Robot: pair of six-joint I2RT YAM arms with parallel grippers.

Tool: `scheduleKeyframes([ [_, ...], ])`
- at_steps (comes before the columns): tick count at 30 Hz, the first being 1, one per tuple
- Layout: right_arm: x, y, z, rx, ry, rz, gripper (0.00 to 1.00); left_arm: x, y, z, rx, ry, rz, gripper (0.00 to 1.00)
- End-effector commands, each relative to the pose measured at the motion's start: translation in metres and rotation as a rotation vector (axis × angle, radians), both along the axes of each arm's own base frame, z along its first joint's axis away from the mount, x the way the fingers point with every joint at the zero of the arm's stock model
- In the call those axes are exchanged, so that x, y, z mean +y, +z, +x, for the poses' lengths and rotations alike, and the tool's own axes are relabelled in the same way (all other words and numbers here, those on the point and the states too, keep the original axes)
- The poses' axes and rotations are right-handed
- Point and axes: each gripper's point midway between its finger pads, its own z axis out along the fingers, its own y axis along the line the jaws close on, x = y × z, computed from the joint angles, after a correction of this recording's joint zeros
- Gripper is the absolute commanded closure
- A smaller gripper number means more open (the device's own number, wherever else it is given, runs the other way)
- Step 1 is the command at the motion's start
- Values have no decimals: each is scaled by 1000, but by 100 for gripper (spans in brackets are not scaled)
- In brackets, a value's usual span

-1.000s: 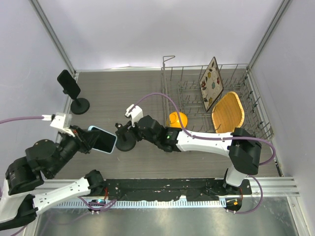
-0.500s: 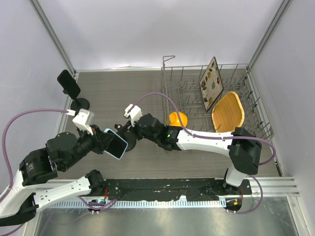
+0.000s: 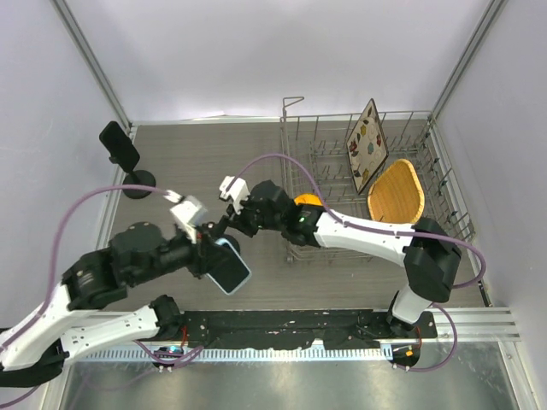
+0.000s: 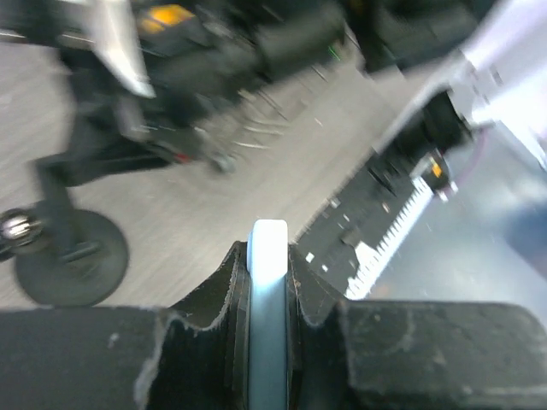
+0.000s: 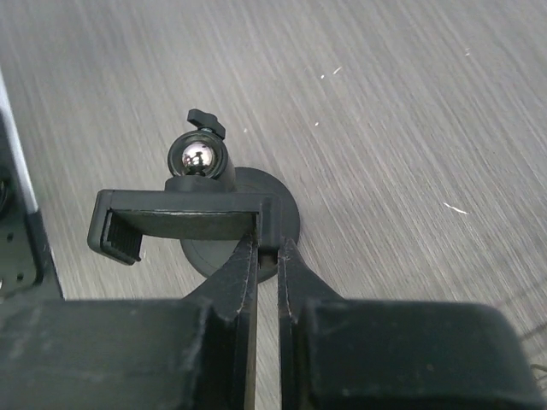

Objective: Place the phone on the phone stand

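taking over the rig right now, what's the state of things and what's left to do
Left gripper: shut on the phone, which sits edge-on between its fingers, off the table.
Right gripper: shut on the cradle of the phone stand; the stand's base is on the table.
Done: phone picked up, stand steadied.
Left: seat the phone in the cradle, then release both.
A second stand at the far left is untouched.

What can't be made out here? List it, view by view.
Right wrist: base of the phone stand partly behind its cradle and the right gripper.
Top external: that stand mostly hidden under left gripper and phone.
Left wrist: phone seen edge-on only; background blurred.
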Motion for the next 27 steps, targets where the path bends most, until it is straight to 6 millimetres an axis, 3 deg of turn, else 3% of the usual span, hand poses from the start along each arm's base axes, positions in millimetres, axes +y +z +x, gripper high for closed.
scheduleKeyframes([
  [1, -15, 45, -17, -11, 279, 42, 99, -73, 28, -25, -90, -390, -102, 100],
  [3, -16, 42, -33, 30, 391, 20, 99, -89, 14, -15, -116, -440, 2, 100],
  [10, -29, 32, -31, 42, 538, -11, 99, -118, 6, 10, -394, -567, 120, 100],
  [13, -27, 30, -27, 31, 555, 0, 99, -120, 6, 29, -502, -526, 137, 100],
  [19, -29, 36, -30, 39, 587, 68, 99, -115, 7, 65, -532, -369, 63, 100],
  [27, -32, 38, -31, 54, 607, 94, 99, -112, 10, 82, -452, -437, -59, 100],
])
